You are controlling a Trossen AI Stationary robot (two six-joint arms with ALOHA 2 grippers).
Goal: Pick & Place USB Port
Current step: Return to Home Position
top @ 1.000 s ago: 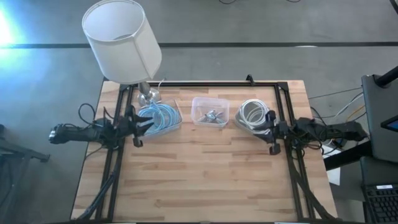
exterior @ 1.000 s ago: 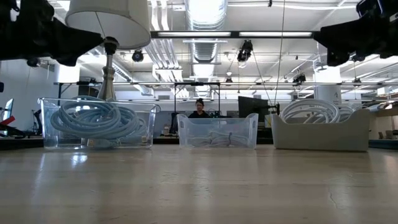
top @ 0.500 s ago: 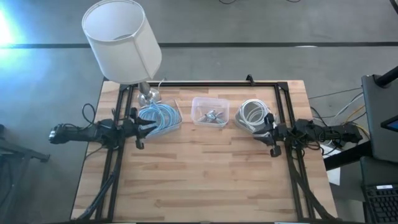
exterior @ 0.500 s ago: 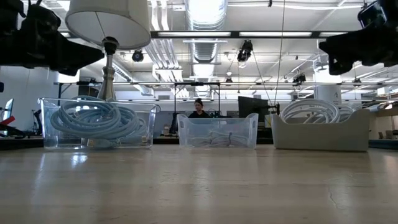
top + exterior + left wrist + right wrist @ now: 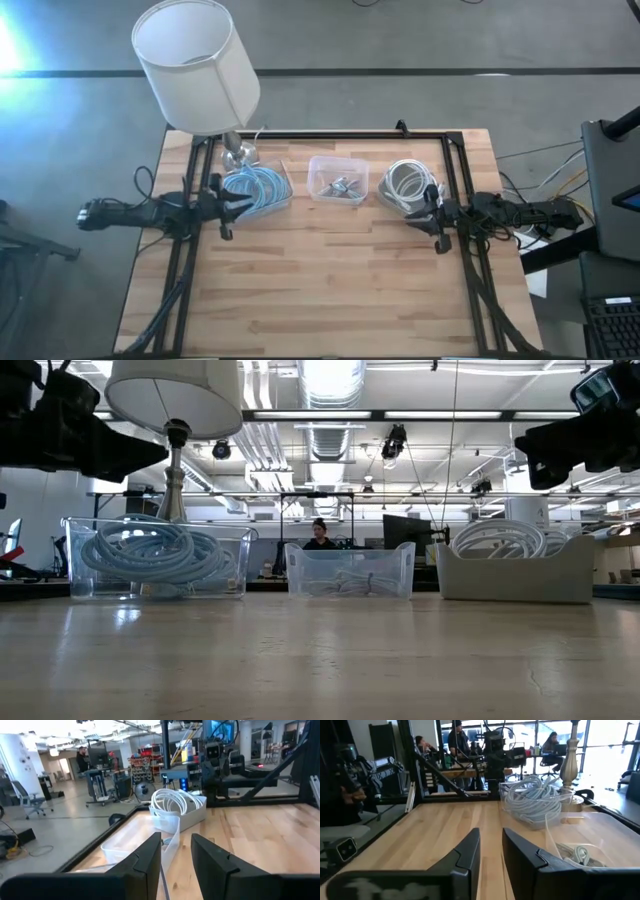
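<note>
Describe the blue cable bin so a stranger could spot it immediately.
Find the white-shaded lamp at the far left corner of the table. Of three bins in a row there, it is the clear bin beside the lamp's base. It alone holds coiled blue cable; the middle bin holds small grey pieces, the end bin white cable.
</note>
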